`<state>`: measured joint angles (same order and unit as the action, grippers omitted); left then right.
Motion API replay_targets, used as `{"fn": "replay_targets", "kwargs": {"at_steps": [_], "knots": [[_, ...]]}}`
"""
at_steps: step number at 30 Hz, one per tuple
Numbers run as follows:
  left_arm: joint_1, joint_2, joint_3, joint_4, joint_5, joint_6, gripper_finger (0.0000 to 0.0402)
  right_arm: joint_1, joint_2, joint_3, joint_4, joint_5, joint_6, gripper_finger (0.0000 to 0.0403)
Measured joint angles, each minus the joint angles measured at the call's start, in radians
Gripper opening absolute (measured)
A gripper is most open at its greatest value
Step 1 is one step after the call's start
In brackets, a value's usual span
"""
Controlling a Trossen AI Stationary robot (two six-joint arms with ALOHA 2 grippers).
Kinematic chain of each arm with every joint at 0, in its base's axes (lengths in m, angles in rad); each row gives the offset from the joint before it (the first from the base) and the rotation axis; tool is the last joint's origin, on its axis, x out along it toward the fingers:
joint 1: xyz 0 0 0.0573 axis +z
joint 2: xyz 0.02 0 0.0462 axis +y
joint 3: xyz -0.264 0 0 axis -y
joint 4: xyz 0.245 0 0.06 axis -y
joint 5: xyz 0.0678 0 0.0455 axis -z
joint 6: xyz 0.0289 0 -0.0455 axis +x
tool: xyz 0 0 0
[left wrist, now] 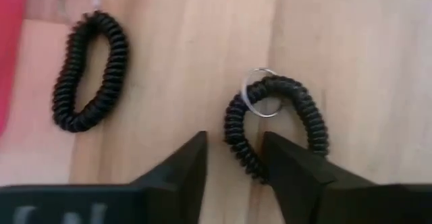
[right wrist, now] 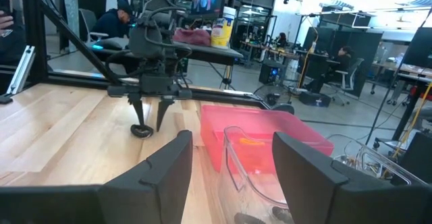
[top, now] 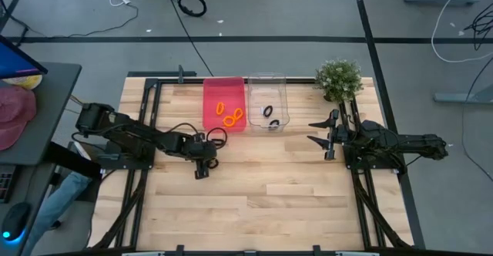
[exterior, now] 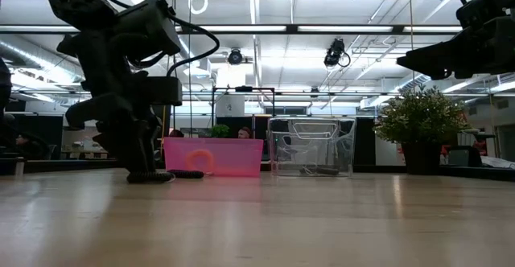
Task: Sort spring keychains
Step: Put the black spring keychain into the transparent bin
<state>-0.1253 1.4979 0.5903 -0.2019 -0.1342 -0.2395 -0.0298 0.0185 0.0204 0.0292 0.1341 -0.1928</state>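
Here the table [top: 262, 186] carries a pink bin [top: 223, 102] with orange keychains [top: 231, 115] in it and, touching its side, a clear bin [top: 266, 94] holding black keychains [top: 269, 116]. The left gripper [left wrist: 233, 158] is down at the tabletop just in front of the pink bin, its fingers [left wrist: 182, 166] partly apart and straddling one side of a black keychain [left wrist: 277, 126] with a metal ring [left wrist: 260, 92]; another black one [left wrist: 91, 72] lies nearby. The right gripper [top: 325, 132] hovers open near the plant [top: 339, 79].
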Motion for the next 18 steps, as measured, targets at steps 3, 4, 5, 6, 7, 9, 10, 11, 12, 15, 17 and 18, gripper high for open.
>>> {"fn": "replay_targets", "kwargs": {"at_steps": [3,4,5,6,7,9,10,11,12,15,17,18], "knots": [[0.007,0.000,0.000,0.004,0.067,0.041,0.0080,0.000,0.000,0.000,0.000,0.000,0.000,0.0208],[0.012,0.000,0.000,0.008,0.093,0.052,0.0049,0.000,0.000,0.000,0.000,0.000,0.000,0.0208],[0.018,0.000,0.000,0.011,0.110,0.061,0.0028,0.000,0.000,0.000,0.000,0.000,0.000,0.0208],[0.024,0.000,0.000,0.016,0.119,0.063,0.0019,0.000,0.000,0.000,0.000,0.000,0.000,0.0208],[0.028,0.000,0.000,0.019,0.122,0.063,0.0019,0.000,0.000,0.000,0.000,0.000,0.000,0.0208],[0.035,0.000,0.000,0.021,0.123,0.067,0.0018,0.000,0.000,0.000,0.000,0.000,0.000,0.0208],[0.038,0.000,0.000,0.025,0.124,0.070,0.0015,0.000,0.000,0.000,0.000,0.000,0.000,0.0208],[0.040,0.000,-0.001,0.033,0.123,0.074,0.0010,0.000,0.000,0.000,0.000,0.000,0.000,0.0208],[0.043,0.002,-0.002,0.051,0.115,0.076,0.0008,0.000,0.000,0.000,0.000,0.000,0.000,0.0208],[0.045,0.006,-0.003,0.159,0.071,0.084,0.0009,0.000,0.000,0.000,0.000,0.000,0.000,0.0208],[0.045,0.005,-0.003,0.254,0.052,0.114,0.0009,0.000,0.000,0.000,0.000,0.000,0.000,0.0208],[0.045,0.005,-0.003,0.292,0.047,0.127,0.0009,0.000,0.000,0.000,0.000,0.000,0.000,0.0208]]}}
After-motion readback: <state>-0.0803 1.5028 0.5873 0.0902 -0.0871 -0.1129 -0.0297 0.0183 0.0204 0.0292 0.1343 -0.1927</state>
